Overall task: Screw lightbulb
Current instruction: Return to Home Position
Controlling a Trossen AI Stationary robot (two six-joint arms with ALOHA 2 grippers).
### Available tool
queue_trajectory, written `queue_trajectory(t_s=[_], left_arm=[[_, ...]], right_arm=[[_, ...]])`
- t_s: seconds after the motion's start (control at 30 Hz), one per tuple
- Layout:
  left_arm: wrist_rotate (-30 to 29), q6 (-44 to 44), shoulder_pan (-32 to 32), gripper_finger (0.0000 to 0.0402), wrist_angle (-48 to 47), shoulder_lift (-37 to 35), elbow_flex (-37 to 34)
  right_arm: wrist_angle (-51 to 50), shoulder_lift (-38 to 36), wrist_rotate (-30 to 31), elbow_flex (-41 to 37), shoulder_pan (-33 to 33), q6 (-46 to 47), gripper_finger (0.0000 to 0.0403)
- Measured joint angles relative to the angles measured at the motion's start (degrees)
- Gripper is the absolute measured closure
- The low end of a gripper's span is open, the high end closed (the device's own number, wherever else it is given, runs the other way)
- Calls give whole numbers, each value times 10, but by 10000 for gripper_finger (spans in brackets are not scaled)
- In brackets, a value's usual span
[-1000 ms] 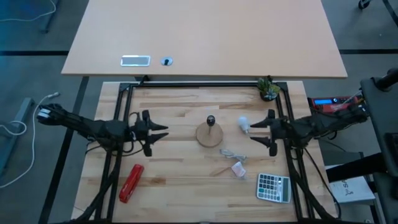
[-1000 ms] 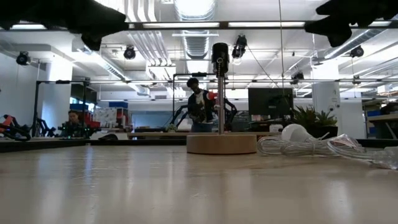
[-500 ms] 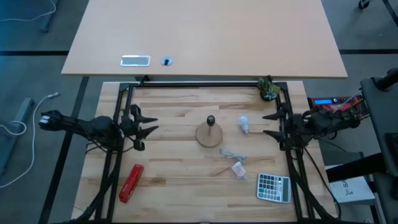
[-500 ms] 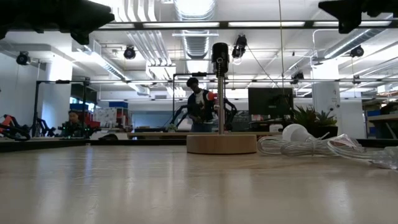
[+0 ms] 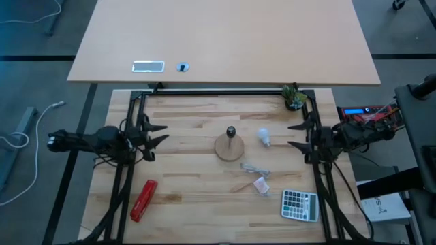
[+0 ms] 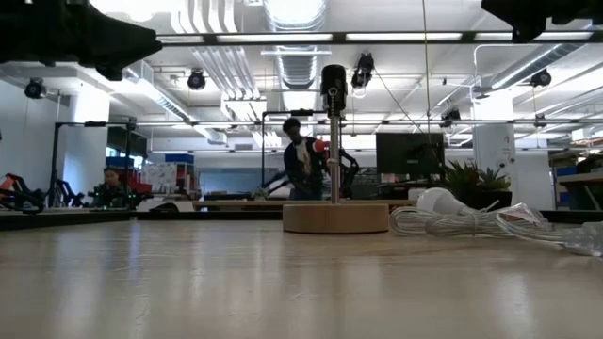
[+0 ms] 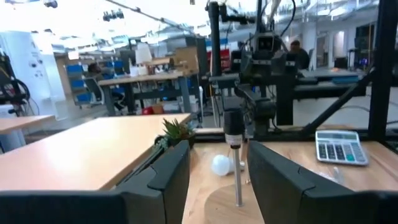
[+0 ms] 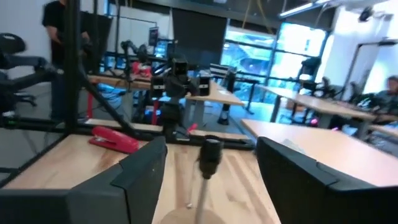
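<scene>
At the table's left edge the left gripper (image 5: 161, 133) is hovering, its fingers partly open and gripping nothing. Nearer the front, a red stapler (image 5: 144, 200) is lying on the wood. In the middle the lamp (image 5: 229, 145) is standing upright on its round wooden base, a thin post rising to a dark socket. The bulb (image 5: 263, 136) is lying on the table (image 5: 191, 177) just right of that base, apart from it, between the lamp and the right gripper. In front of the bulb a coiled white cable (image 5: 253, 168) and a small packet (image 5: 261, 184) are lying, with a calculator (image 5: 300, 205) farther right. The right gripper (image 5: 292, 135) is hanging at the right edge, its fingers likewise partly open and empty. A small plant (image 5: 294, 97) is sitting at the far right corner.
</scene>
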Motion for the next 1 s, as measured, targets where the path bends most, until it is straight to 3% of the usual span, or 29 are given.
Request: queue_trajectory(t_s=[0.27,0.43,0.63,1.0], left_arm=[[0,-13,1,262,4,-96,-78],[-13,-23,1,274,50,-87,-110],[-48,-30,2,288,37,-77,-111],[-48,-31,2,302,34,-52,-111]], right_arm=[[56,0,20,-4,0,-51,169],[121,2,20,-36,0,-63,172],[132,2,27,-74,0,-87,162],[206,2,25,-186,0,-71,142]])
